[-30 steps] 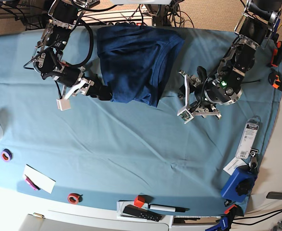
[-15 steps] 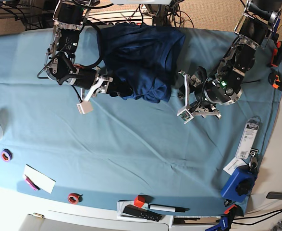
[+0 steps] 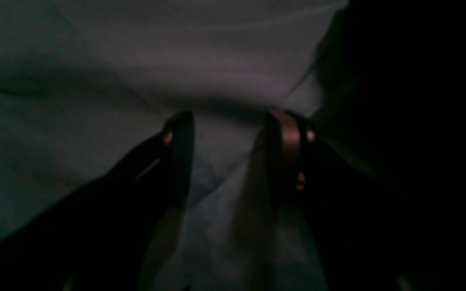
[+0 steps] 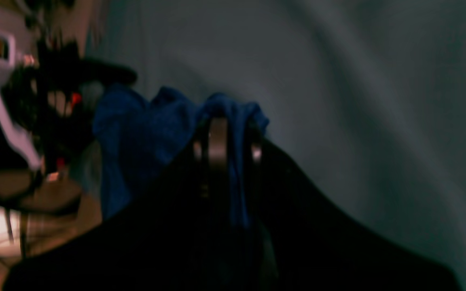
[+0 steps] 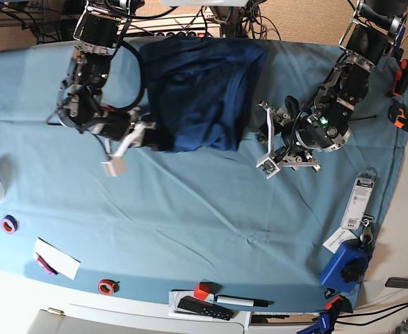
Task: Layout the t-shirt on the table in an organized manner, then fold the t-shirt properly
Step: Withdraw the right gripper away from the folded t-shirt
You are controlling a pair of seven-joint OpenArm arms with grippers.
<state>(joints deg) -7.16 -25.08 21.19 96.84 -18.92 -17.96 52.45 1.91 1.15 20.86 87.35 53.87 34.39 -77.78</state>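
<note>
The dark navy t-shirt (image 5: 200, 90) lies folded over on itself at the back middle of the teal-draped table (image 5: 190, 209). My right gripper (image 5: 151, 137) sits at the shirt's lower-left corner. In the right wrist view it (image 4: 225, 139) is shut on a bunched blue fold of the t-shirt (image 4: 144, 133). My left gripper (image 5: 266, 142) rests just right of the shirt, apart from it. In the left wrist view it (image 3: 237, 133) stands open over the table cloth (image 3: 95, 81), with nothing between its fingers.
Along the front edge lie a red tape roll (image 5: 106, 286), a white card (image 5: 56, 257), a red cube (image 5: 201, 290), a black remote (image 5: 204, 307) and a pen (image 5: 242, 301). A purple roll (image 5: 9, 224) sits far left. A tagged packet (image 5: 361, 202) and a blue object (image 5: 346, 268) lie at the right.
My right gripper pushed into the shirt's lower-left edge and closed on the fabric, then drew back slightly left. The shirt's lower edge shifted with it. The left arm stayed still.
</note>
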